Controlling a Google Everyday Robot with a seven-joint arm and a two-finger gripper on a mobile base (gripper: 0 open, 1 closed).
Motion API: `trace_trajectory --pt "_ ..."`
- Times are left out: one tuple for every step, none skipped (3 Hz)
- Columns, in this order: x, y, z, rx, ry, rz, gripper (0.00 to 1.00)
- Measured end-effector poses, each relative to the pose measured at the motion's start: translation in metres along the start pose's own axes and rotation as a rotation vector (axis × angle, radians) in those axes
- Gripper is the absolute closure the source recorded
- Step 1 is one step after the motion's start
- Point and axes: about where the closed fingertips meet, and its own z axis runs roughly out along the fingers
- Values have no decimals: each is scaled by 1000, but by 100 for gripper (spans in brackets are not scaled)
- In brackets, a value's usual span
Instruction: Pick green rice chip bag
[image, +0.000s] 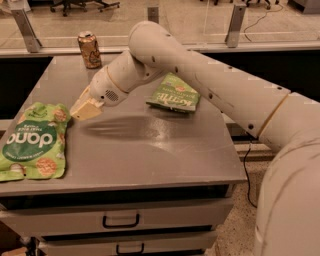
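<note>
The end effector (86, 109), a tan block at the tip of the white arm (200, 75), sits low over the desk (150, 155) at about 10 o'clock from the desk's middle, and it points down toward 8 o'clock. Whether it is released or clenched cannot be told from this view, and nothing shows in its grasp. Its tip is just beside the far right corner of the green rice chip bag (34, 142); contact there cannot be made out.

The bright-green bag lies flat at 9 o'clock on the desk, with its white lettering and round tan rice-cake pictures facing up. Its near edge is close to the front edge of the desk, and its left side is cut by the frame.

A smaller, darker green Kettle chip bag (173, 94) lies flat at about 1 o'clock from the desk's middle, partly under the arm and well apart from the bright-green bag. A brown drink can (90, 50) stands upright at 11 o'clock near the far edge. A soft shadow (125, 125) falls on the grey top at 3 o'clock from the end effector. Two drawers with dark handles (120, 220) sit beneath the front edge
</note>
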Motion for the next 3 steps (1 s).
trace_trajectory --pt "-22 0 7 -20 41 -83 35" --pt "-50 2 11 -34 114 -184 12" --pt "-61 -5 25 -59 196 -239 0"
